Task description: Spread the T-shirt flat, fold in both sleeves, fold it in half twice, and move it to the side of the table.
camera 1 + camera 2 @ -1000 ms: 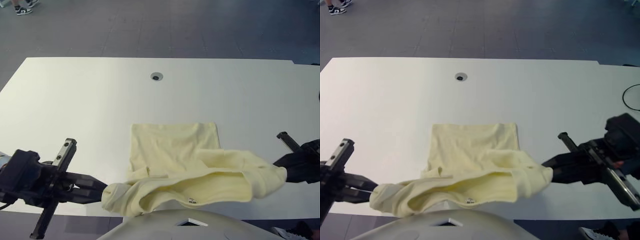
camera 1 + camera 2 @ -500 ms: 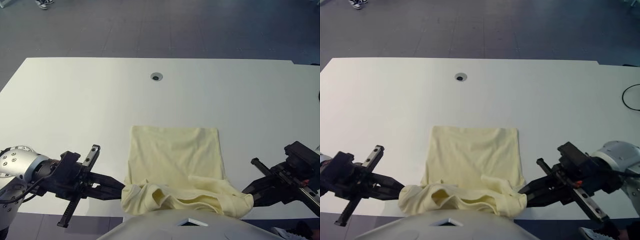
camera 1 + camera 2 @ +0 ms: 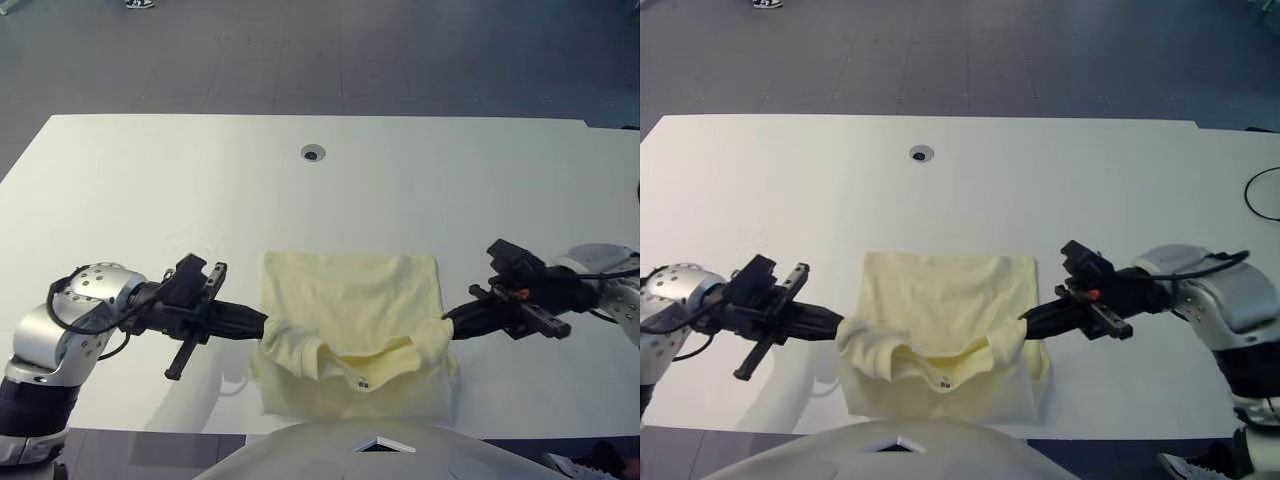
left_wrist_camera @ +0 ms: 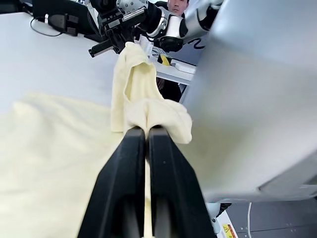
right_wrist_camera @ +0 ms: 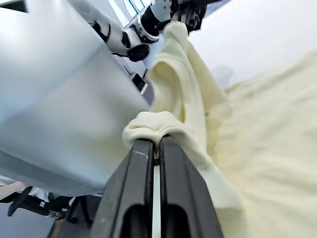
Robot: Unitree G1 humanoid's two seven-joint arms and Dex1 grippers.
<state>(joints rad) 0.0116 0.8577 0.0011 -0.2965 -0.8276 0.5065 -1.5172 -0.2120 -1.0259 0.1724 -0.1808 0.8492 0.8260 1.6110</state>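
From the head: the pale yellow T-shirt (image 3: 350, 290) lies on the white table (image 3: 420, 180), its near edge lifted and strung between the jaws. The left gripper (image 3: 262, 322) is clamped on one bunched corner and the right gripper (image 3: 448, 326) on the other.

Left wrist: fingers (image 4: 119, 188) pressed together, cloth bunched at their tips.

Right wrist: same again, pinching a fold.

Readable text: none could be made out.
Neck label: a small collar tag (image 3: 362, 381) sat on the T-shirt (image 3: 350, 290) at its neckline. It carried dark print that was too small to read.
Warning sign: a yellow sticker (image 4: 229, 231) bore a dark triangle mark. It stood on a pale surface I could not identify, and any wording beside the mark was too small to read.
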